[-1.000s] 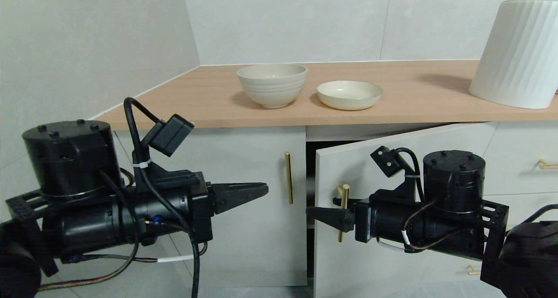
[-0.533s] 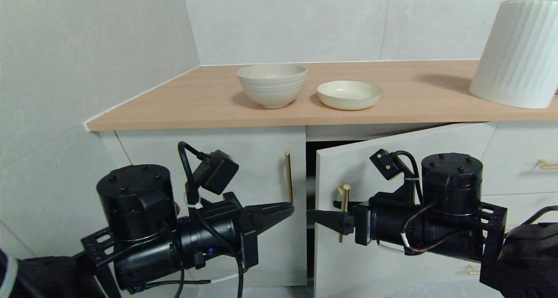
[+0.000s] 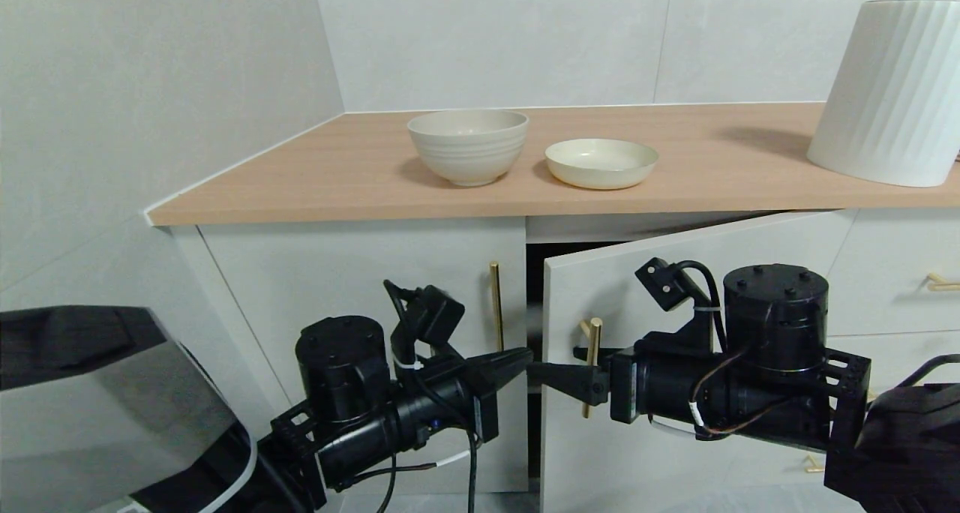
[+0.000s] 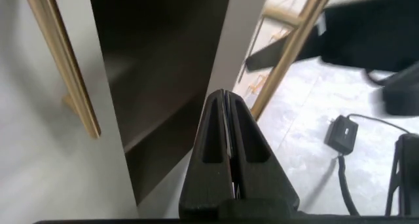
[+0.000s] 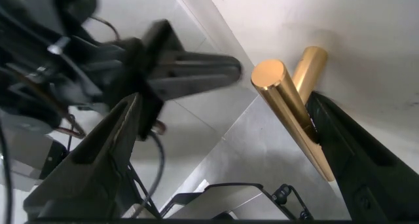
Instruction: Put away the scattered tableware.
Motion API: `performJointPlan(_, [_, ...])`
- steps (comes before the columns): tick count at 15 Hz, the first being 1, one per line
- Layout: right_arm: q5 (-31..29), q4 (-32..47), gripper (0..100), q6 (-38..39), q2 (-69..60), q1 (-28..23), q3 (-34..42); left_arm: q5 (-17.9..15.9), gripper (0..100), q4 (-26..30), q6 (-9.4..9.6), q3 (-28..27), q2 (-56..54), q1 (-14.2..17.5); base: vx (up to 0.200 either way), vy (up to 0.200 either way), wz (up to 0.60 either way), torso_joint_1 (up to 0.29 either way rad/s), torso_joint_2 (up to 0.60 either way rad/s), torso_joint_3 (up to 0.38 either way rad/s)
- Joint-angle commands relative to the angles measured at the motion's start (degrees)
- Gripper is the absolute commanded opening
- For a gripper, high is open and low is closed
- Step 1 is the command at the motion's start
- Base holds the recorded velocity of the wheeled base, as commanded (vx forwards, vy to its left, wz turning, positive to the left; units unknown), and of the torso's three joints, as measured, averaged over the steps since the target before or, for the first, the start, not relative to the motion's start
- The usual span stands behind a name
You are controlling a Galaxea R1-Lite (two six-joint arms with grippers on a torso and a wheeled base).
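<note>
The right cabinet door (image 3: 592,280) stands ajar, its brass handle (image 3: 594,333) running vertically. The right gripper (image 3: 553,374) straddles that bar with its fingers (image 5: 357,152) spread wide; the bar lies close against one of them, though real contact is hard to judge. The left gripper (image 3: 516,363), pressed together and holding nothing, points at the dark gap just beside the door's free edge. The bowl (image 3: 468,145) and shallow dish (image 3: 601,163) sit side by side on the countertop (image 3: 300,183), above and well apart from both grippers, so the right arm looks best placed to swing the door wider
</note>
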Motion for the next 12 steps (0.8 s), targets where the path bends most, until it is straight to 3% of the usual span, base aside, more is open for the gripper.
performJointPlan(1, [0.0,-0.1,100,0.0,0.0,0.0,0.0,0.0,0,0.0,-0.08,-0.4,2.3,0.2,0.000,0.000,0.00,0.000,0.00,0.000])
performJointPlan(6, [0.0,-0.1,100,-0.1,0.1,0.1,0.1,0.7,0,-0.3,-0.08,-2.8,5.1,0.9,0.000,0.000,0.00,0.000,0.00,0.000])
performJointPlan(9, [0.1,-0.1,100,-0.3,0.3,0.1,0.3,4.4,0,-0.4,0.10,-5.0,7.3,0.9,0.000,0.000,0.00,0.000,0.00,0.000])
performJointPlan(12, [0.1,-0.1,100,-0.3,0.3,0.1,0.3,4.2,0,-2.3,-0.08,-6.7,8.2,0.5,0.000,0.000,0.00,0.000,0.00,0.000])
